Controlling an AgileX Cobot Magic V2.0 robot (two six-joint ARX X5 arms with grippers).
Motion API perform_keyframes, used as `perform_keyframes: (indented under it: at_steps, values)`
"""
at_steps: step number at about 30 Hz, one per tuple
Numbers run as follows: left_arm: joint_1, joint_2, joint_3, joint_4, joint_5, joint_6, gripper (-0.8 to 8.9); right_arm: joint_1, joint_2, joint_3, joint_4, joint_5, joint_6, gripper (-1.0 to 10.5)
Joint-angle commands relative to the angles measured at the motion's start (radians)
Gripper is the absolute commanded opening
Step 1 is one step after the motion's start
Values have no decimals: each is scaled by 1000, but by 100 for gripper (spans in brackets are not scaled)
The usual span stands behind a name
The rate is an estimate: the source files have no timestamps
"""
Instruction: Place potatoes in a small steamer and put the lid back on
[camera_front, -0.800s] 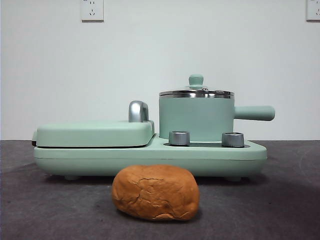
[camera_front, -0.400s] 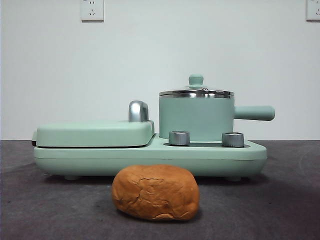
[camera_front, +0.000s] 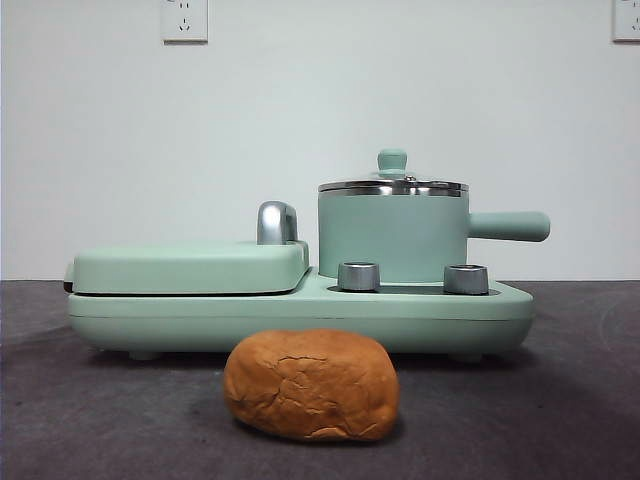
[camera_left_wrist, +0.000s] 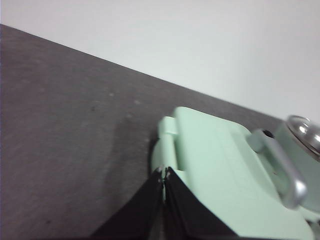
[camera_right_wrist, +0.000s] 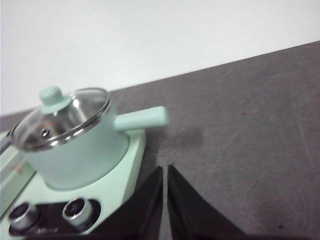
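Observation:
The orange-brown potato (camera_front: 311, 385) with cracked skin lies on the dark table in front of the appliance. Behind it the mint-green small steamer (camera_front: 392, 238) stands on the right half of the base, side handle pointing right; it also shows in the right wrist view (camera_right_wrist: 75, 150). The glass lid (camera_front: 392, 182) with its green knob sits on the pot (camera_right_wrist: 60, 117). My left gripper (camera_left_wrist: 164, 172) is shut, hovering short of the griddle's left end. My right gripper (camera_right_wrist: 164, 170) is shut, to the right of the pot's handle. Neither arm shows in the front view.
The flat mint-green griddle (camera_front: 188, 266) with a chrome handle (camera_front: 276, 222) takes the left half of the base (camera_left_wrist: 225, 170). Two steel knobs (camera_front: 358, 276) sit on the base front below the pot. Bare dark tabletop (camera_right_wrist: 250, 125) lies on either side.

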Motion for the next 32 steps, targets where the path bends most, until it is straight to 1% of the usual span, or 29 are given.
perform_keyframes:
  at_steps: [1,3,6,8,13,14,20,24,27,30,31,32]
  values:
    - [-2,88,84,-16,61,113,9,3,70,39,5,-34,-116,13]
    - [-2,163,145,-38,114,171,9,3,126,66,5,-74,-192,13]
    - [-4,272,226,-59,177,235,8,3,197,104,5,-129,-271,13]
    - [-11,341,275,-54,203,281,8,3,243,131,6,-166,-322,13]
    - [-45,472,372,-49,223,419,7,6,327,198,10,-233,-452,13]
    - [-56,500,391,-48,230,449,7,10,347,215,11,-238,-481,13]
    - [-116,597,436,-7,276,595,6,47,437,286,17,-238,-598,13]
    - [-167,632,438,27,279,682,6,90,497,318,18,-238,-678,14]
    - [-198,645,438,46,279,701,13,131,539,331,18,-238,-722,14]
    - [-222,649,438,63,279,700,62,169,575,336,18,-237,-726,15]
    - [-227,649,438,68,279,700,77,179,583,336,18,-237,-726,32]
    - [-233,649,438,74,279,696,102,189,589,336,18,-237,-726,84]
